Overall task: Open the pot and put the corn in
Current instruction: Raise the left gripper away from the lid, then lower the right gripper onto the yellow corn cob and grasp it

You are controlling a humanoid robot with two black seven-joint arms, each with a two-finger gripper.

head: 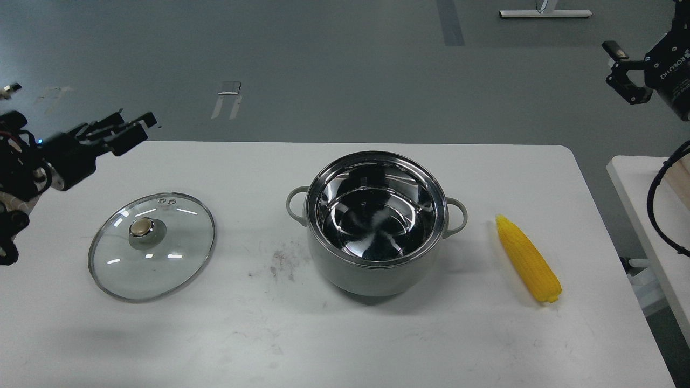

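Note:
The pale grey-green pot [372, 277] stands open at the middle of the white table [345, 345], and its shiny steel inside is empty. The yellow corn [528, 258] lies on the table to the right of the pot, pointed end towards the back. The glass lid [161, 264] with its gold knob [140, 228] lies flat on the table to the left. My left gripper [133, 129] is open and empty, raised above the table's back left edge, well above the lid. My right gripper [622, 70] is open and empty, high at the far right, off the table.
A second white table [641, 199] stands at the right edge, with black cables of my right arm over it. Grey floor lies beyond the table's back edge. A dark smudge [280, 261] marks the table between lid and pot.

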